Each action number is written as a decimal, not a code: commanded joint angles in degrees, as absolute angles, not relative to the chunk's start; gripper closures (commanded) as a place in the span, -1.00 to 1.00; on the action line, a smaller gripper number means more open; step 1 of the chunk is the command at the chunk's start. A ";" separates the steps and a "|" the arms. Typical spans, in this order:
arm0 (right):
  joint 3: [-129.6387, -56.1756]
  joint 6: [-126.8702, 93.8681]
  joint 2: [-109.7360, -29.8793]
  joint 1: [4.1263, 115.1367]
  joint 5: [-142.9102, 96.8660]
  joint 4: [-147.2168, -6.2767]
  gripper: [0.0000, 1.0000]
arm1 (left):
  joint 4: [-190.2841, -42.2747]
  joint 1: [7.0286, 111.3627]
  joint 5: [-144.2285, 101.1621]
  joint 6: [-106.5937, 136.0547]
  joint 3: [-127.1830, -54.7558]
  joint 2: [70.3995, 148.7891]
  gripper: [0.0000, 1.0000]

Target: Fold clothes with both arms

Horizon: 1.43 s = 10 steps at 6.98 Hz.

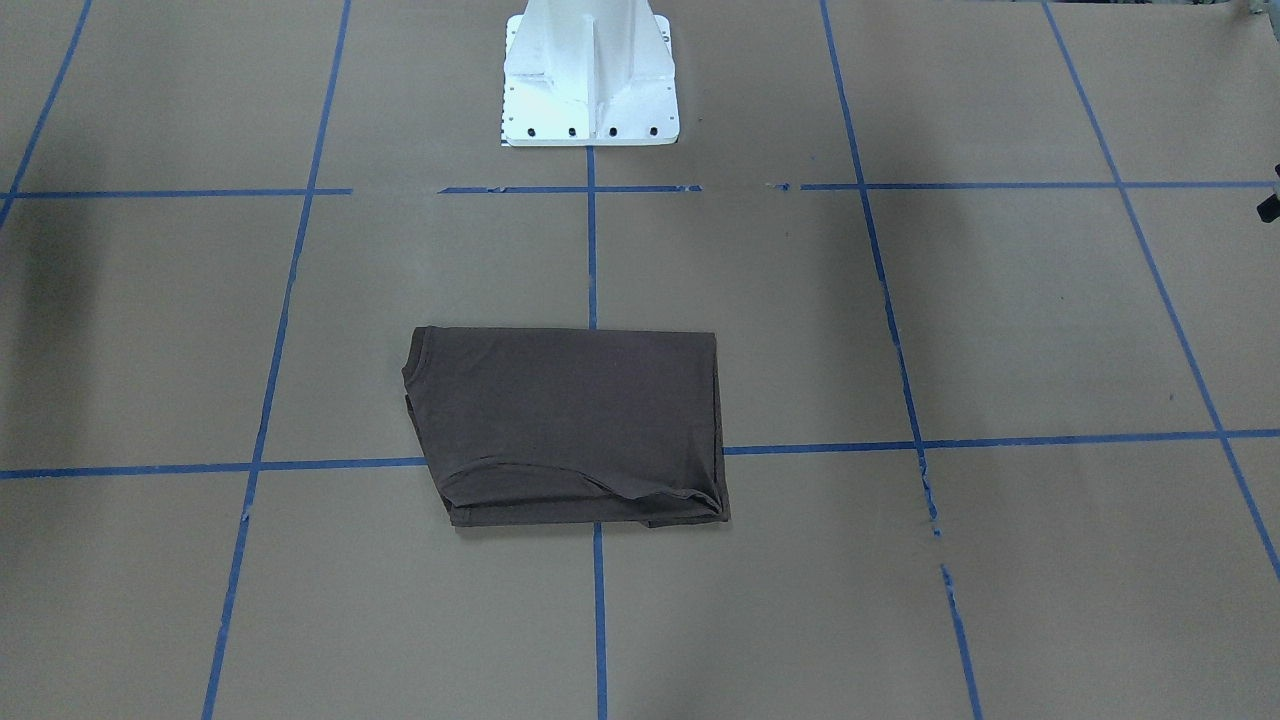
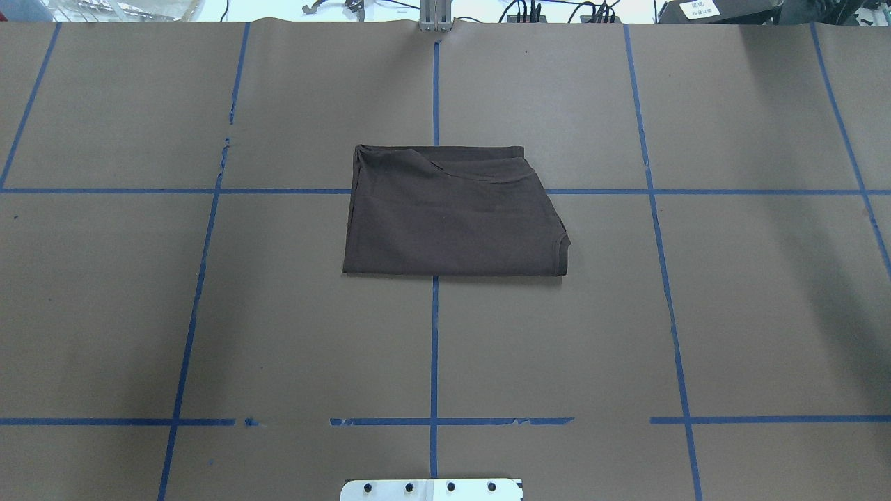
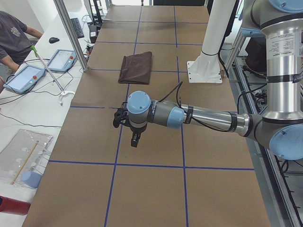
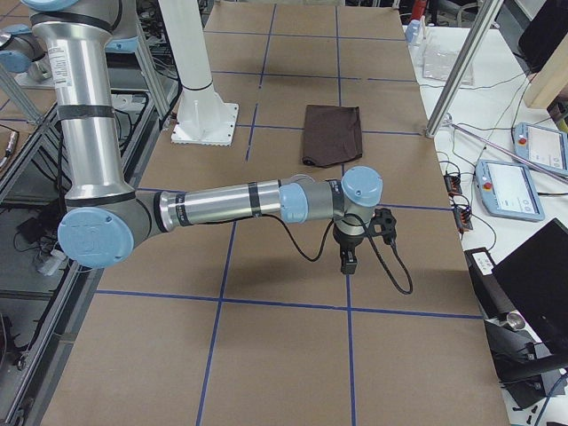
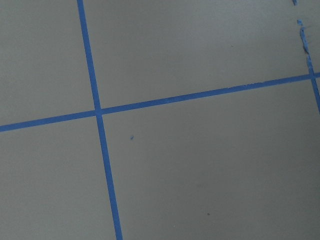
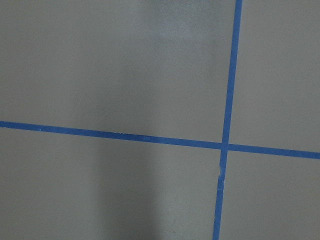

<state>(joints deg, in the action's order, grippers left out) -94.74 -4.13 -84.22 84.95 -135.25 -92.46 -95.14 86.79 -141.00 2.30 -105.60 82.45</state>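
Observation:
The dark brown t-shirt (image 1: 570,425) lies folded into a flat rectangle at the table's middle, across a blue tape crossing. It also shows in the overhead view (image 2: 452,212) and in both side views (image 3: 136,67) (image 4: 332,133). My left gripper (image 3: 135,139) points down over bare brown paper, well away from the shirt toward the table's left end. My right gripper (image 4: 348,262) does the same toward the right end. Neither touches the shirt. I cannot tell whether either is open or shut. Both wrist views show only paper and tape.
The white pedestal base (image 1: 590,75) stands behind the shirt. Blue tape lines (image 2: 434,348) grid the brown paper. An operator (image 3: 14,33) and teach pendants (image 3: 23,78) (image 4: 510,186) are at a side bench. A metal post (image 3: 71,33) stands at the table's far edge.

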 commanded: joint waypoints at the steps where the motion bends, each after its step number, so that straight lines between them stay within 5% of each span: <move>1: -95.10 -4.13 -83.94 83.77 -134.74 -92.46 -1.00 | -95.36 86.75 -141.06 2.37 -103.89 82.70 -1.00; 10: -95.01 -5.01 -83.76 82.35 -134.12 -91.67 -1.00 | -95.36 86.66 -141.06 2.37 -105.29 83.76 -1.00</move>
<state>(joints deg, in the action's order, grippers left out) -94.81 -4.87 -83.62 82.34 -134.11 -91.73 -95.29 86.72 -141.06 2.37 -105.48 83.73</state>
